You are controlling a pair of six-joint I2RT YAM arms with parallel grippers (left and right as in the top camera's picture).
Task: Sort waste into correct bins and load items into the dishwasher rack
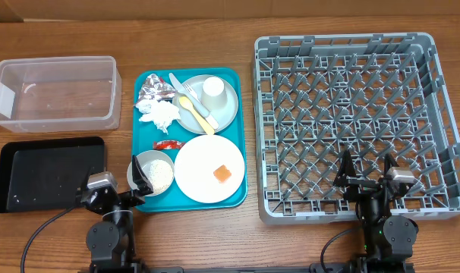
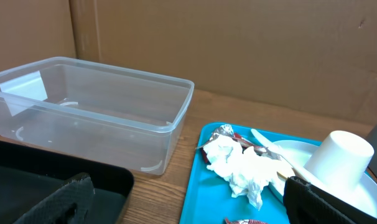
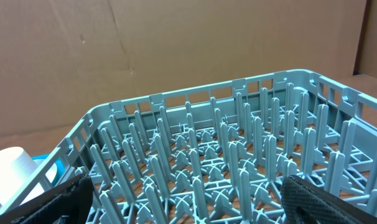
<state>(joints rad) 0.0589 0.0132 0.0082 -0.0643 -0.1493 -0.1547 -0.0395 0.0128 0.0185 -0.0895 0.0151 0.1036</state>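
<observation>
My left gripper point(image 1: 115, 188) and right gripper point(image 1: 366, 171) hang released, empty. I should pinch the crumpled silver foil ball point(image 1: 154, 91), eleven o'clock on the flat teal tray point(image 1: 145, 148), squarely.

No readable text anywhere. Red packet point(image 1: 167, 143) carries some print, too small to make out. White sticker point(image 2: 24, 89) on the tub point(image 2: 170, 106) shows no legible writing.

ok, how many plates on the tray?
2: white plate at the tray's near right corner, orange cube on it; grey-green plate at the far right, under the cup and cutlery. Nothing seems stacked beneath either, though I can't rule it out.
</observation>
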